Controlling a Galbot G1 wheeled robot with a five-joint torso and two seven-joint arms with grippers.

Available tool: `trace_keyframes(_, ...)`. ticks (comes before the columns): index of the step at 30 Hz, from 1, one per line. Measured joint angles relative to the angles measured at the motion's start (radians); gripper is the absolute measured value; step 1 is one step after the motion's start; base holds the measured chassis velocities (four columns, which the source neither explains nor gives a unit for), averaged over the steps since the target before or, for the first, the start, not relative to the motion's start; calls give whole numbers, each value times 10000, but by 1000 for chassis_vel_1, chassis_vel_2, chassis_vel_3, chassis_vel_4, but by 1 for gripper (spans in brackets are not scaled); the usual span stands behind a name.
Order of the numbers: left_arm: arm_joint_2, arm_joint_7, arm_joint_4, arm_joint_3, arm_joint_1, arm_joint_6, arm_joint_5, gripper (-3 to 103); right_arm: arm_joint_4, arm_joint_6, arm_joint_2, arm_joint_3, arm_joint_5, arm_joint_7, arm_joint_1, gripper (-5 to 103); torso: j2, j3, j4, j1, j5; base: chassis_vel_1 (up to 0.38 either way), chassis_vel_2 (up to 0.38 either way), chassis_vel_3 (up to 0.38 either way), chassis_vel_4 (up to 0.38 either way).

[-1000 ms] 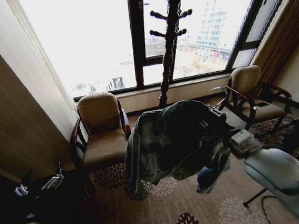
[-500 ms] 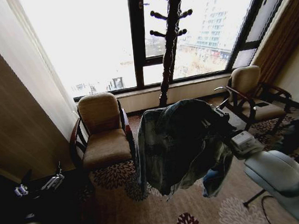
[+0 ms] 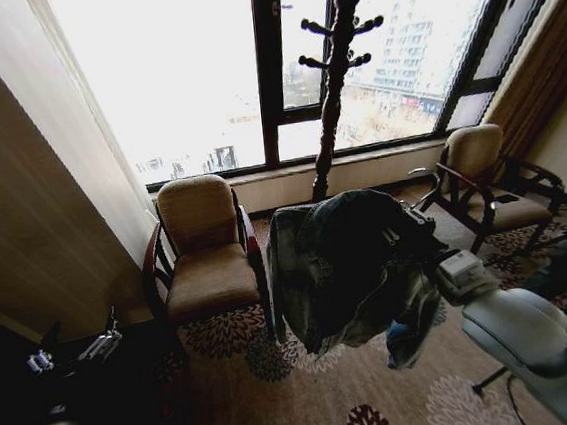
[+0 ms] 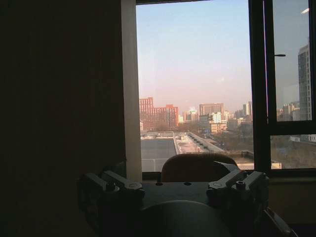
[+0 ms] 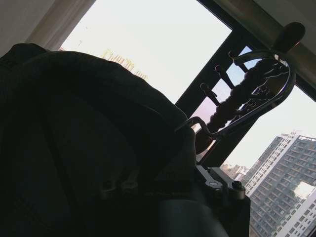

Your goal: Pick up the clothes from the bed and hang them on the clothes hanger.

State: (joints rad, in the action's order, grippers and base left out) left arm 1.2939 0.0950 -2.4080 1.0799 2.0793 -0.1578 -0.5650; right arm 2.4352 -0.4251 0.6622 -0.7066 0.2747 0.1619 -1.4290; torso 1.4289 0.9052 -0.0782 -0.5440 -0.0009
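Note:
The clothes, a dark denim jacket (image 3: 344, 267), hang in the air off my right arm, in front of the window. My right gripper (image 3: 411, 228) is buried under the cloth at the jacket's top. In the right wrist view the jacket (image 5: 79, 143) is a dark mass, and the clothes hanger's silver wire hook (image 5: 266, 98) curves out of it close to my right gripper (image 5: 217, 186). The hanger's black body is hidden by the cloth. The bed is out of view. My left gripper (image 3: 76, 351) is parked low at the left, and in its wrist view it (image 4: 180, 190) stands open with nothing between its fingers.
A tall dark wooden coat stand (image 3: 336, 77) with pegs rises just behind the jacket, against the window; it also shows beyond the hook (image 5: 237, 98). An armchair (image 3: 204, 250) stands at its left and another (image 3: 481, 178) at its right. Flowered carpet lies below.
The whole head picture has shifted a little, so the camera moved. The jacket's spread left side has swung in, and it now hangs narrower and straighter. The left arm stays parked.

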Motion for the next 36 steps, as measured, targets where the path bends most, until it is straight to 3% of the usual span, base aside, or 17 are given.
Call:
trace_keyframes(5, 0, 0, 0, 0, 0, 0, 0, 100, 5, -37, 41, 0, -11, -12, -39, 33, 0, 2, -3, 0, 16, 6, 12, 5, 4)
trace_keyframes(16, 1, 0, -1, -1, 0, 0, 0, 100, 69, -43, 214, -9, -179, -62, -220, 33, 1, 0, -3, 4, 7, -112, -147, 109, 140)
trace_keyframes(36, 2, -2, -2, -3, 0, 0, -1, 100, 200, 19, 494, -23, -453, -77, -562, 33, -1, 2, -5, 0, 19, -273, -246, 268, 257)
